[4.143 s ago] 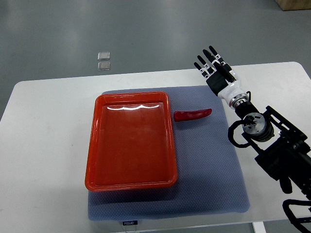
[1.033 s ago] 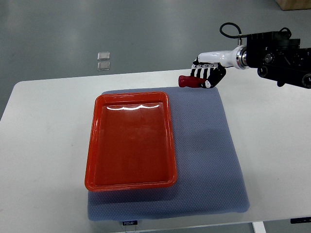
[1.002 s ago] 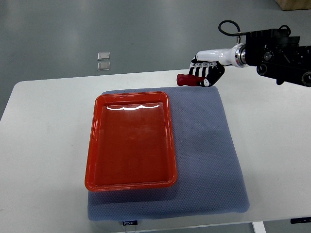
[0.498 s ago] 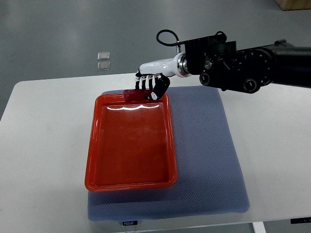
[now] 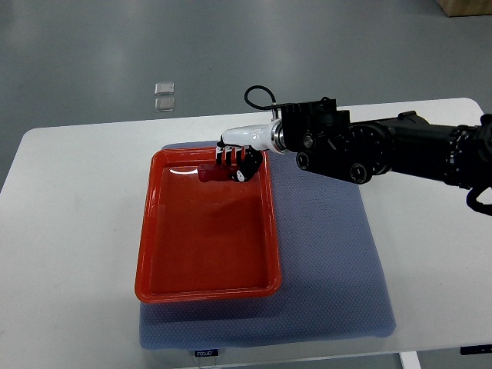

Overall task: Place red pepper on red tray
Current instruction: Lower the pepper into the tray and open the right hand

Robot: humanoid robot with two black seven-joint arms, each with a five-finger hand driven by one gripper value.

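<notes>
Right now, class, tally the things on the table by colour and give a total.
Red: 2, the tray and the pepper held in the right hand
Blue-grey: 1, the mat
Total: 3

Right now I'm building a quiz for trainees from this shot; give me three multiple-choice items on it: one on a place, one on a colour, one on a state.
1. Where is the red pepper?
A. On the bare table
B. Over the far end of the red tray
C. On the floor

2. What colour is the mat under the tray?
A. Blue-grey
B. Green
C. Yellow

3. What is the right hand doing?
A. Resting open on the table
B. Pressing on the mat
C. Holding the pepper in curled fingers

Answers:
1 B: the pepper shows against the tray's far inner end.
2 A: the textured mat around the tray is blue-grey.
3 C: the fingers wrap the pepper, whose one end sticks out.
</notes>
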